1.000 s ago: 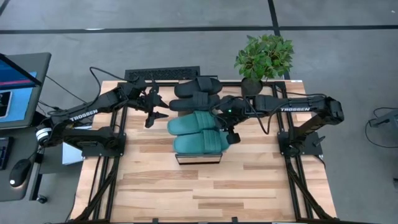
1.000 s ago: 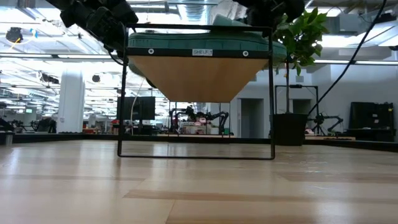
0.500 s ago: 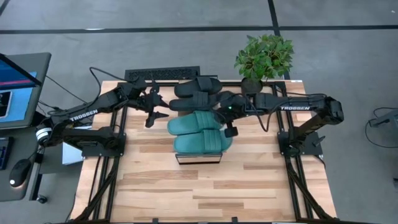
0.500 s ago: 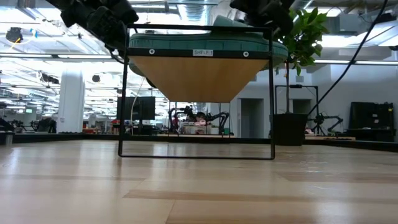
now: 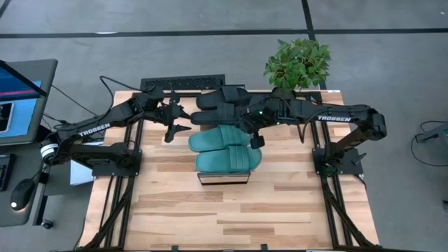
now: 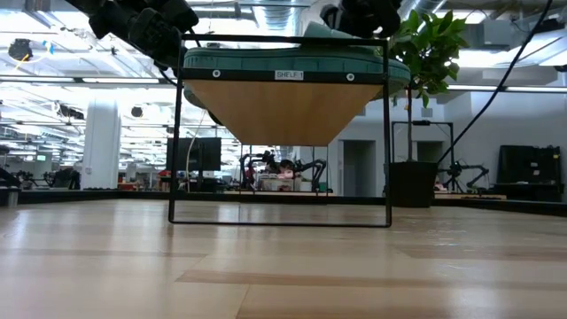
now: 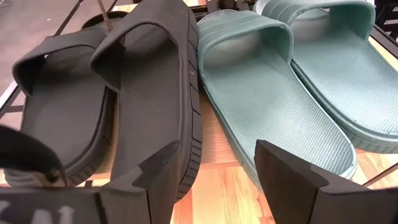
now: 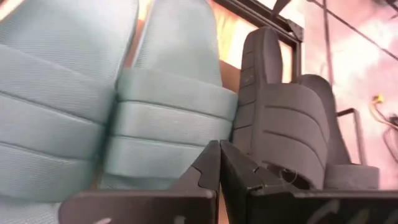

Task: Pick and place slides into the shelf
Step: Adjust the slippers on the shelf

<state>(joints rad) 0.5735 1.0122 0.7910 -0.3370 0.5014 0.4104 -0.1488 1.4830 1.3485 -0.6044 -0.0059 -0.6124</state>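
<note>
Right tool (image 5: 255, 141), shut, has shifted toward black slides (image 5: 222, 105).

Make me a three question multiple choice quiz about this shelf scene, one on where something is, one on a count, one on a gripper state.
1. Where are the slides?
A. on the shelf
B. on the floor
C. by the laptop

2. How many teal slides are there?
A. one
B. two
C. four

3. How does the right gripper stand?
A. wide open
B. shut on a slide
C. shut, holding nothing

Answers: 1 A, the high view shows all four side by side on top of it. 2 B, two teal lie next to two black slides. 3 C, the right wrist view shows its fingers pressed together with nothing between.
</note>
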